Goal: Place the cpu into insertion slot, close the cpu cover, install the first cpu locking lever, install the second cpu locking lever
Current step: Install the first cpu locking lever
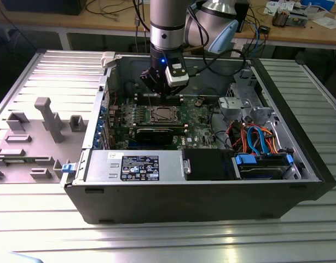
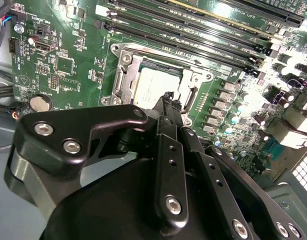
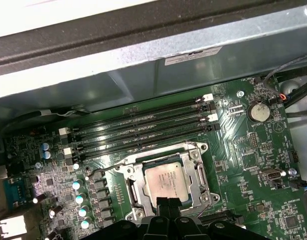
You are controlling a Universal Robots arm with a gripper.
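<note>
Open computer case (image 1: 201,192) lies on its side on a ribbed metal table (image 1: 157,241); the arm comes down from above over the green motherboard (image 3: 253,165). The cpu (image 3: 169,181) sits flat in the insertion slot (image 3: 137,184), silvery top up, square, so no real long axis; its edges run parallel to the long black memory slots (image 3: 143,131). In the second wrist view the cpu (image 2: 156,86) shows partly, its near edge hidden behind the gripper (image 2: 167,100). The cpu cover (image 3: 166,154) looks laid down as a metal frame around the chip, though whether it is fully seated is hard to tell; the locking levers are not clear. Gripper fingers look pressed together with nothing pinched, the tip hovering just above the socket's near edge, at 6 o'clock of the cpu in the first wrist view (image 3: 169,204). In the exterior view the gripper (image 1: 163,94) hangs at 12 o'clock of the socket (image 1: 161,115), fingertips hidden by its own body. Coin cell battery (image 3: 257,112) sits at 2 o'clock from the cpu.
</note>
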